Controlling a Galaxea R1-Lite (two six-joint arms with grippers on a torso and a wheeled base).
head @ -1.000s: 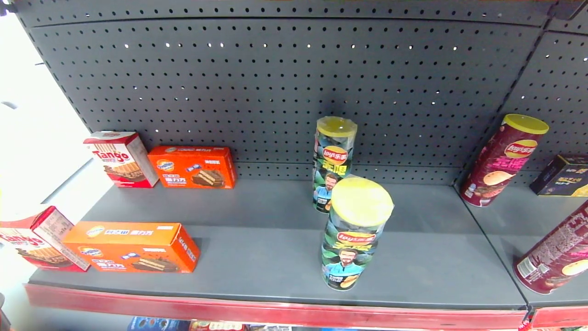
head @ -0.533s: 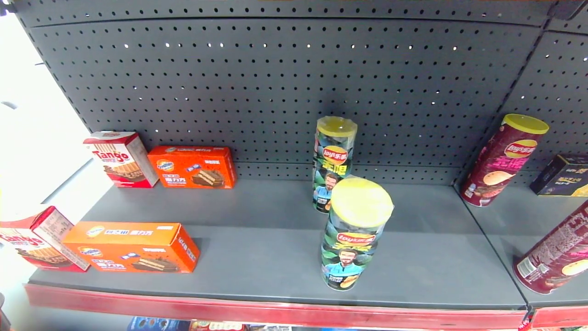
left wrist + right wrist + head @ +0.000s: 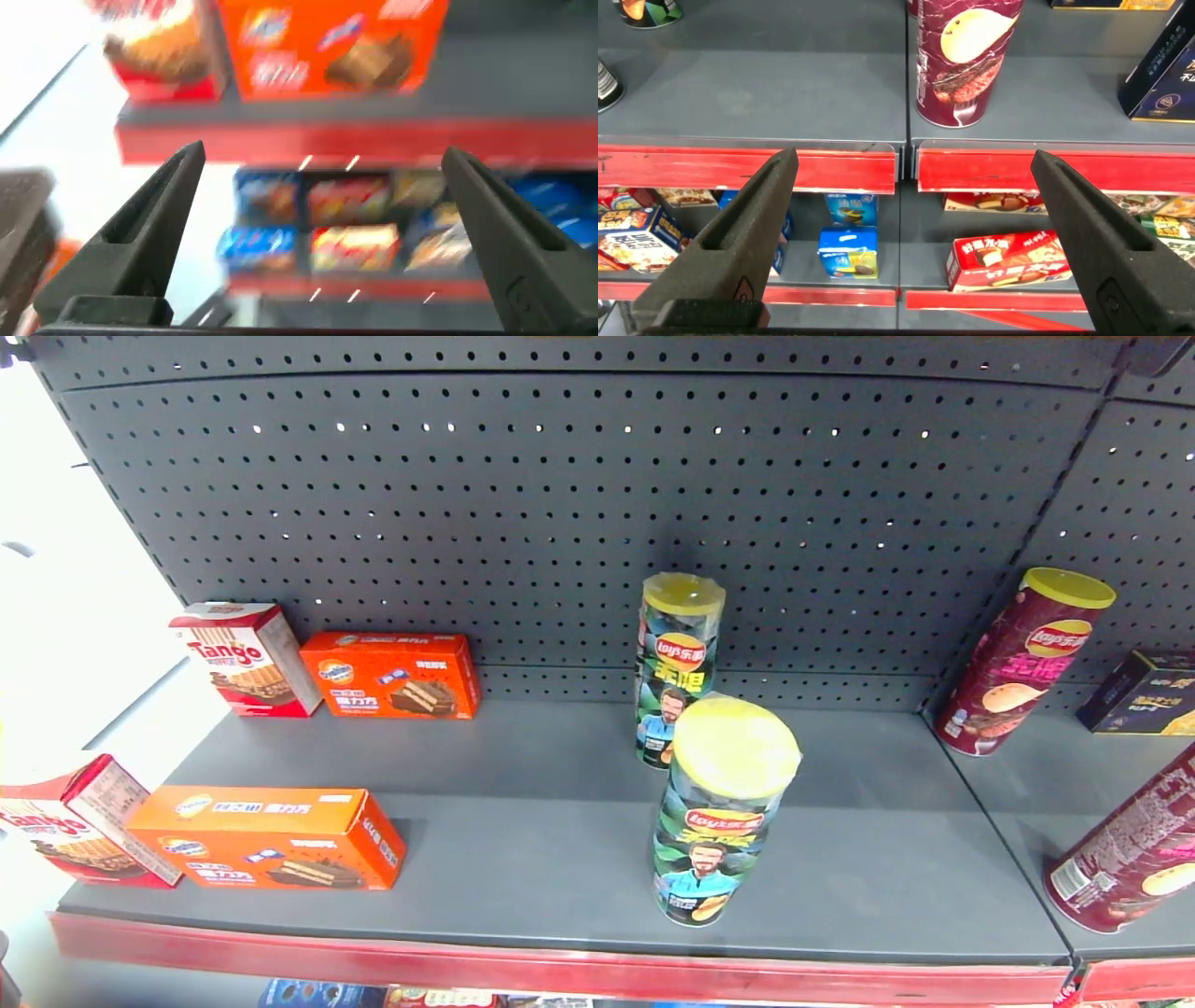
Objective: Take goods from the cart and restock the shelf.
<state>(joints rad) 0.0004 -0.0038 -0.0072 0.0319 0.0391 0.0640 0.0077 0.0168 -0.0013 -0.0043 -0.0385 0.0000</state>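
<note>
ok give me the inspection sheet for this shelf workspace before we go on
surface: grey shelf board with red front strip, bare between the boxes and the cans
job's things: two green chip cans upright, front can and rear can; orange boxes and wafer boxes at the left; maroon cans in the next bay
clutter: nothing seen
grippers: left gripper open, empty; right gripper open, empty; both face the shelf front
cables: nothing seen
surroundings: pegboard back; snack packs on the lower shelf
</note>
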